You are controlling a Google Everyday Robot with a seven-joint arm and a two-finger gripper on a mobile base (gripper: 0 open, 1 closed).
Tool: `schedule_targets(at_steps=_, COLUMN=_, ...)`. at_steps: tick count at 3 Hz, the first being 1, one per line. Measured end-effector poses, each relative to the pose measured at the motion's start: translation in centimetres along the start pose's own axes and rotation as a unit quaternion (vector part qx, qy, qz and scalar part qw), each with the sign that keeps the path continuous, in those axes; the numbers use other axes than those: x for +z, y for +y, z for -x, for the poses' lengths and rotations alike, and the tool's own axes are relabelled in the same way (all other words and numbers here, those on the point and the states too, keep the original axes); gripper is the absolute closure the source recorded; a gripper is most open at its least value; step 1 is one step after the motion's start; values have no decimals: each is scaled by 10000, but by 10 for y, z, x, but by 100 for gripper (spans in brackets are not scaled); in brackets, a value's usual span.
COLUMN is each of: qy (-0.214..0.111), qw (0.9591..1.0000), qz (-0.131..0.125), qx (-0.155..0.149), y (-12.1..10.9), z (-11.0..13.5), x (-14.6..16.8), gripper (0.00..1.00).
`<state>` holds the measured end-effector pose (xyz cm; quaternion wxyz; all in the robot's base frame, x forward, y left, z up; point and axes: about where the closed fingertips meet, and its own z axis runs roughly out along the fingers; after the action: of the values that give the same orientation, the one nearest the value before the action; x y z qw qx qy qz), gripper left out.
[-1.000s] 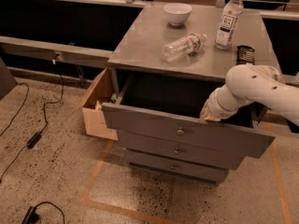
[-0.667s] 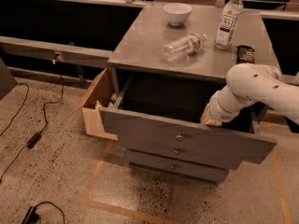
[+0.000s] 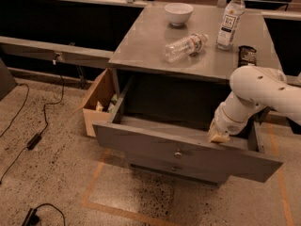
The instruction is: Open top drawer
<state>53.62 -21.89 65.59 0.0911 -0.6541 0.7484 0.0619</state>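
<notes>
The wide grey top drawer (image 3: 141, 142) stands far out of the grey metal cabinet (image 3: 150, 41), lower centre of frame, its small round metal knob (image 3: 178, 153) facing us. The pale-tipped gripper (image 3: 219, 135) sits just behind the front panel's top edge, right of centre. Whether it's hooked or clamped there, I cannot tell. The pull is still under way, so the next move is probably to keep drawing the drawer out.

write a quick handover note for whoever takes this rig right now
Gripper: at the upper edge of the top drawer front, to the right of the knob.
Top drawer: pulled well out from under the table, inside in view.
Done: the drawer looks open.
Left: pull the drawer a little more, then let go and back the arm away.
</notes>
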Motion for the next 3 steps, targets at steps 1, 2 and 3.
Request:
schedule_targets(at_steps=1, qy=92, qw=9981, qz=574, qx=182, y=40, z=-6, x=3, gripper=100)
schedule_targets(at_steps=2, qy=142, qw=9940, qz=1050, qx=284, y=78, z=-8, x=2, gripper=100)
schedule_targets(at_steps=3, qy=152, qw=9901, qz=1338, qx=401, y=110, z=-12, x=-3, gripper=100)
